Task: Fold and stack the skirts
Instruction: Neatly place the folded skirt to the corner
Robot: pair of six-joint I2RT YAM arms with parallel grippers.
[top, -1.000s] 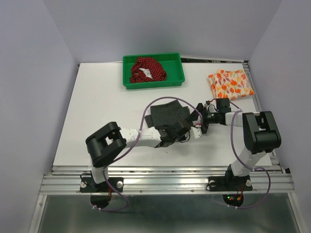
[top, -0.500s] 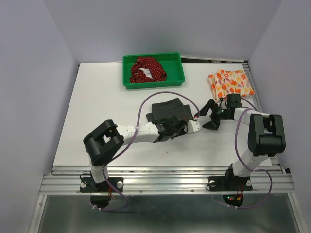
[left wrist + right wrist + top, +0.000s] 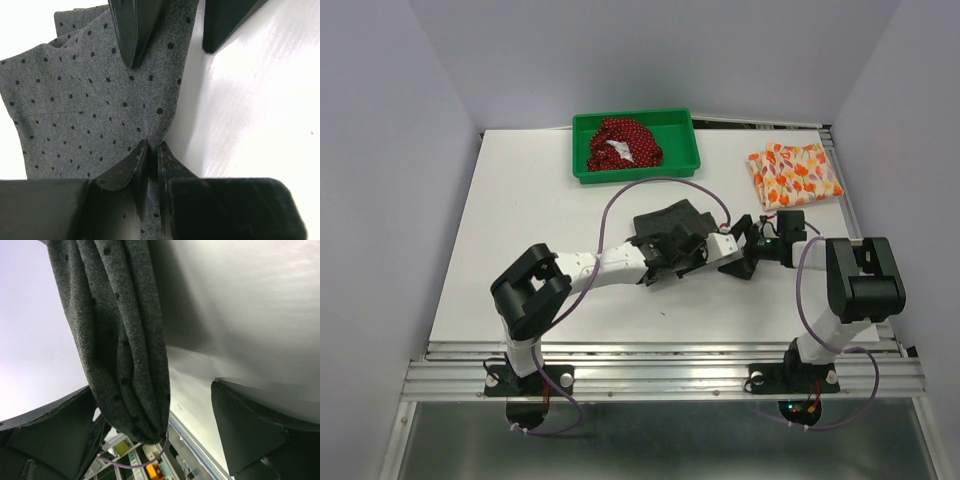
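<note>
Three skirts are out on the flat white table (image 3: 520, 220). My left gripper (image 3: 151, 150) is squeezed tight on the soft charcoal-grey cloth skirt (image 3: 670, 232). This skirt lies near the middle of the table. Up close it has small dark dots all over it. My left fingers (image 3: 125, 170) pinch a fold right at its edge, and bare table shows just beside them. From above the grey skirt looks bunched and lumpy, not flat.

My right gripper (image 3: 170, 56) is spread wide and holds nothing. It faces my left gripper, tip to tip, at the right side of the grey skirt. In my left wrist view, one right finger is over the cloth and the other is over bare table. In my right wrist view, a thick fold of grey cloth sits between those fingers. It is close to one finger and well away from the other.

The dark red skirt with tiny white dots (image 3: 620, 143) is a crumpled heap inside the green plastic tray (image 3: 635, 174), at the far side of the table. A small white patch shows on it.

The orange-and-white patterned skirt (image 3: 795, 172) lies folded near the far right corner, apart from the tray and from the grey skirt.
</note>
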